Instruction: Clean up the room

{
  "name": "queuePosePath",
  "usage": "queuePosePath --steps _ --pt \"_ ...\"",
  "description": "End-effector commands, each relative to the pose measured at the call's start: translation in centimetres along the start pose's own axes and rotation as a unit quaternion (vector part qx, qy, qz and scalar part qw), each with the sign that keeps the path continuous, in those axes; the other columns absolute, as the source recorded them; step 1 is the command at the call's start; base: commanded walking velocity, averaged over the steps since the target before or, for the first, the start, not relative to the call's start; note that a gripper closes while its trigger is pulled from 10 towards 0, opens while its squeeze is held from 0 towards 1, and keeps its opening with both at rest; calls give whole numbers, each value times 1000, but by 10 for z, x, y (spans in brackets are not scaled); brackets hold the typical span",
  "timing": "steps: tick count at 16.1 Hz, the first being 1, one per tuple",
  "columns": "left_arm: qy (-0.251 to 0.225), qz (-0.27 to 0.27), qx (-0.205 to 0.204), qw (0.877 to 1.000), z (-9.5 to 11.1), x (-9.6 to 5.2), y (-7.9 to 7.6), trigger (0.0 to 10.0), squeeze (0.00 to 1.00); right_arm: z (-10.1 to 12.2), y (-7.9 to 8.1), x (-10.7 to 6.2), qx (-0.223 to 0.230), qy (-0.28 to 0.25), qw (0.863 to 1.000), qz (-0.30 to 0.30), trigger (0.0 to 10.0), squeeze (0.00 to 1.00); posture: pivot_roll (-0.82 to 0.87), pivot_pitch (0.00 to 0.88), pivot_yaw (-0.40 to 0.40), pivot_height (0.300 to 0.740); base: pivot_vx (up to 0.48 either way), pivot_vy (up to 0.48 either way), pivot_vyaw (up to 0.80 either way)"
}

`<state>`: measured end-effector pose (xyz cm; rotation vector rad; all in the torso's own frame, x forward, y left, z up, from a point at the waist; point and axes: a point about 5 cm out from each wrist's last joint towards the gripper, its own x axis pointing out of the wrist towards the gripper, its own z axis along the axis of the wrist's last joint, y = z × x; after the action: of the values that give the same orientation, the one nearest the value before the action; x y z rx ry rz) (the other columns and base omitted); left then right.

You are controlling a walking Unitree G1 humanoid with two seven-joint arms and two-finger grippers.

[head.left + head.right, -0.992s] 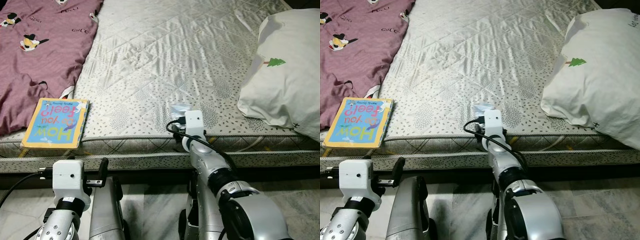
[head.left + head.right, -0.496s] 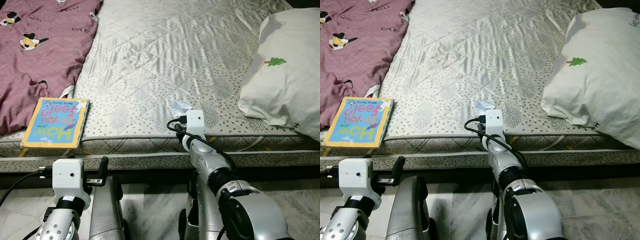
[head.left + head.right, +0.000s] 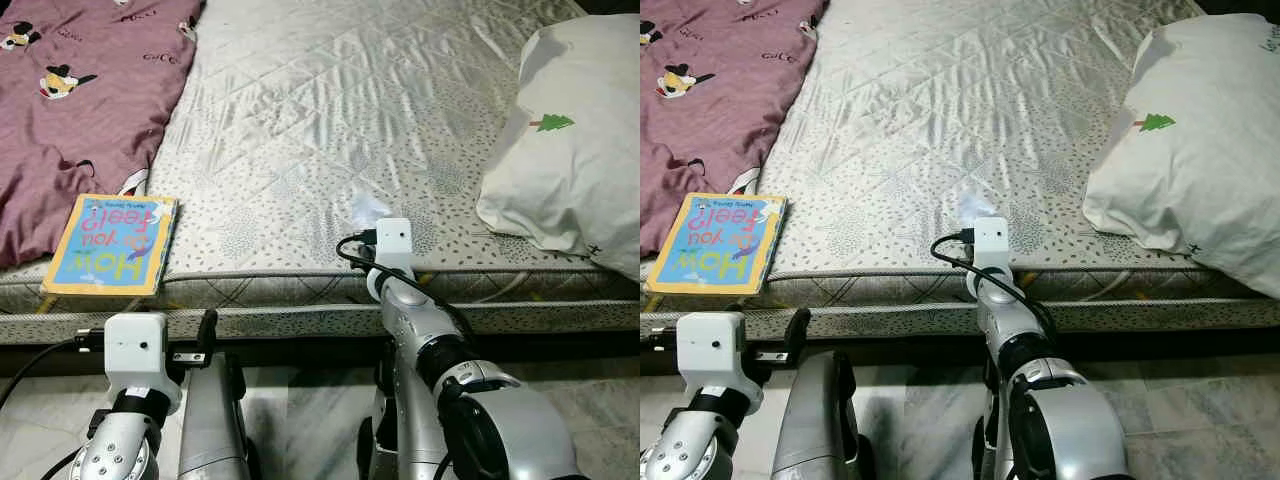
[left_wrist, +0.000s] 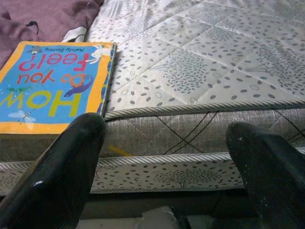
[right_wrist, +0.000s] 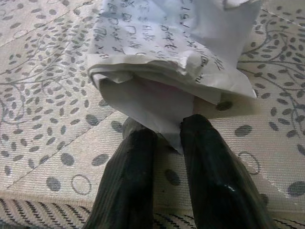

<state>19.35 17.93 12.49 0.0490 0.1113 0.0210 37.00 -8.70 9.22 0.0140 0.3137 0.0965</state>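
Two right gripper [image 5: 164, 138] fingers pinch a crumpled printed paper [image 5: 167, 52] near the bed's [image 3: 300, 120] front edge. The left gripper [image 4: 167, 162] is spread wide below the book [image 3: 112, 243] "How Do You Feel?".

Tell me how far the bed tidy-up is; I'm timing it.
Nothing looks put away yet. In hand: the right tool is shut on the crumpled white printed paper on the grey quilted mattress. Left: the blue-and-yellow picture book; the left tool is open and idle.
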Motion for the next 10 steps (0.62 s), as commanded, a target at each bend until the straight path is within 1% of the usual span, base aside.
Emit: queuePosePath --steps 1,4,9,10 --pt "10 11 2 1000 -3 -1 4 10000 0 -4 1 0 4 9 1000 0 0 0 222 216 17 499 0 0 0" --pt "7 11 2 1000 -2 2 4 10000 0 -2 0 0 10 1 1000 -2 0 0 220 203 17 499 0 0 0" --pt "-7 9 0 1000 0 14 3 10000 0 5 -8 1 17 -17 1000 0 0 0 202 160 13 499 0 0 0" --pt "-12 8 -1 1000 0 18 2 10000 0 5 -12 1 16 -20 1000 -2 0 0 191 139 11 499 0 0 0"
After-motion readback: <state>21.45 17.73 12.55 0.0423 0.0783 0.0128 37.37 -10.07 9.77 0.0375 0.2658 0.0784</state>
